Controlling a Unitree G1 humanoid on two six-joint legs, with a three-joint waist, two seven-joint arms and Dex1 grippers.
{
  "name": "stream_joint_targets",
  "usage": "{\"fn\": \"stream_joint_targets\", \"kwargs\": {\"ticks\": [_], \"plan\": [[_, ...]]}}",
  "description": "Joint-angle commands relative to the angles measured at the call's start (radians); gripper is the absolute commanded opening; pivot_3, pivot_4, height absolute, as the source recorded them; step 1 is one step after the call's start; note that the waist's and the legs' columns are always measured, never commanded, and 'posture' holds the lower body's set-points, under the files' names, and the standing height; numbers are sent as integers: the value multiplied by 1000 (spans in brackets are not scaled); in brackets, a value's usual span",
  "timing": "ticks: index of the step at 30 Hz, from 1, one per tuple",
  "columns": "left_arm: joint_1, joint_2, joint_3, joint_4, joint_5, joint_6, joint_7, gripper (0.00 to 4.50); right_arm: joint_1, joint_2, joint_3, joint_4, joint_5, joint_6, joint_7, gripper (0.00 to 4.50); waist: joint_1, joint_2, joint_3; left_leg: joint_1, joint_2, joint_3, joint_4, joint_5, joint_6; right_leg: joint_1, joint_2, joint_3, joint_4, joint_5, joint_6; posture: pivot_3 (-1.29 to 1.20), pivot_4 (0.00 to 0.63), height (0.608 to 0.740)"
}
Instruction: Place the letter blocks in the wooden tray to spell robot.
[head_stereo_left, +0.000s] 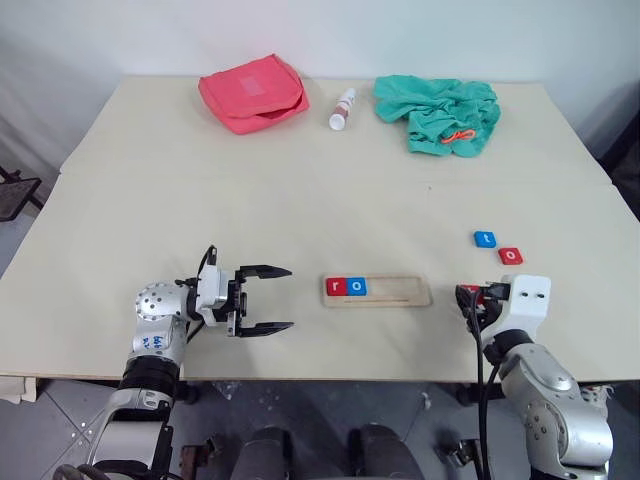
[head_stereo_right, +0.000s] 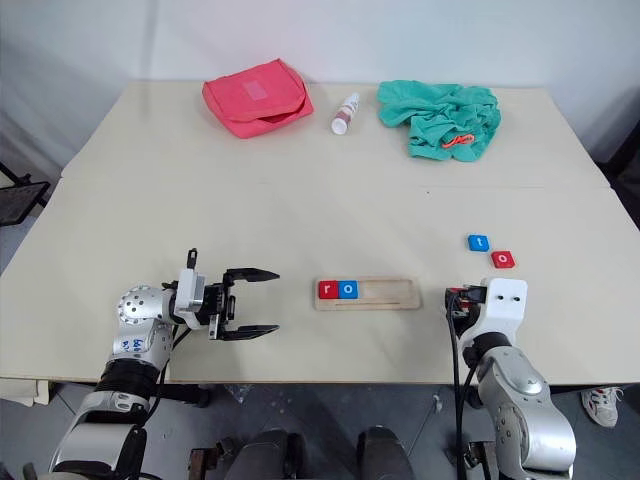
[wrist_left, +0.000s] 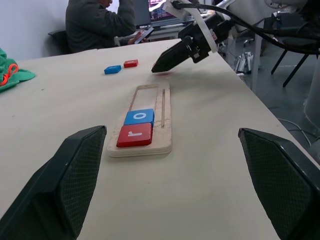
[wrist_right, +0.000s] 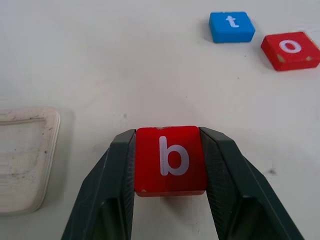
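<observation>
The wooden tray (head_stereo_left: 378, 291) lies near the table's front edge, with a red r block (head_stereo_left: 334, 287) and a blue o block (head_stereo_left: 355, 287) at its left end. A red b block (wrist_right: 170, 160) sits clamped between my right gripper's fingers (wrist_right: 227, 185), just right of the tray. My right gripper (head_stereo_left: 474, 296) is shut on it. A blue t block (head_stereo_left: 484, 239) and a red o block (head_stereo_left: 510, 256) lie farther back on the right. My left gripper (head_stereo_left: 275, 299) stands open left of the tray, pointing toward it, with nothing between its fingers.
At the far side of the table (head_stereo_left: 200, 190) lie a red pouch (head_stereo_left: 253, 93), a small white bottle (head_stereo_left: 342, 109) and a crumpled green cloth (head_stereo_left: 440, 113). In the left wrist view a seated person (wrist_left: 100, 25) is beyond the table.
</observation>
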Motion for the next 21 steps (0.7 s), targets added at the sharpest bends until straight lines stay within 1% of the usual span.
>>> {"fn": "stream_joint_targets", "kwargs": {"ticks": [1, 5, 7, 8, 10, 13, 15, 17, 19, 21], "plan": [[-10, -3, 1, -13, -14, -9, -11, 4500, 7, -2, -16, -27, 7, -34, 11, 2485, 0, 0, 0, 0, 0, 0, 0, 0, 0, 0, 0, 0, 0, 0, 0, 0, 150, 740], [-12, 1, 3, -17, -16, -5, -12, 4500, 8, -32, -26, -25, 4, -59, 44, 3842, 0, 0, 0, 0, 0, 0, 0, 0, 0, 0, 0, 0, 0, 0, 0, 0, 150, 740], [-12, 6, 5, -19, -17, -3, -13, 4500, 9, -84, -51, -38, 31, -48, 100, 4467, 0, 0, 0, 0, 0, 0, 0, 0, 0, 0, 0, 0, 0, 0, 0, 0, 150, 740], [-12, 7, 6, -20, -18, -3, -13, 4500, 12, -130, -61, -43, 49, -42, 151, 4467, 0, 0, 0, 0, 0, 0, 0, 0, 0, 0, 0, 0, 0, 0, 0, 0, 150, 740], [-11, 8, 7, -20, -17, -4, -11, 4500, 22, -265, -72, -30, 79, -37, 296, 4467, 1, 0, 0, 0, 0, 0, 0, 0, 0, 0, 0, 0, 0, 0, 0, 0, 150, 740], [-10, 7, 6, -21, -16, -4, -8, 4500, 19, -402, -77, 4, 114, -39, 435, 4467, 2, -1, 0, 0, 0, 1, 0, 0, 1, 1, 0, 0, -1, 0, 0, 0, 150, 740], [-10, 6, 7, -15, -16, -7, -9, 4500, -6, -552, -52, 67, 116, -69, 613, 4467, 1, 0, 0, 0, 0, 0, 0, 0, 1, 1, 0, 0, -2, 0, 0, 0, 150, 740], [-12, 3, 7, -9, -14, -11, -8, 4500, -35, -656, -19, 132, 104, -105, 740, 4467, 1, 0, 0, 0, 0, 1, 0, 0, 1, 1, 0, 1, -2, 0, 0, 0, 150, 740], [-16, -3, 6, -3, -11, -17, -3, 4500, -83, -751, 46, 226, 63, -183, 877, 4467, 0, -1, 0, 1, 0, 1, 0, 0, 1, 2, 0, 1, -2, 0, 0, 0, 150, 740], [-19, -7, 5, 1, -10, -20, -1, 4500, -120, -802, 93, 298, 36, -246, 963, 4467, 1, -1, 0, 1, 0, 1, 0, 0, 1, 2, 0, 0, -3, 0, 0, 0, 150, 740]]}}
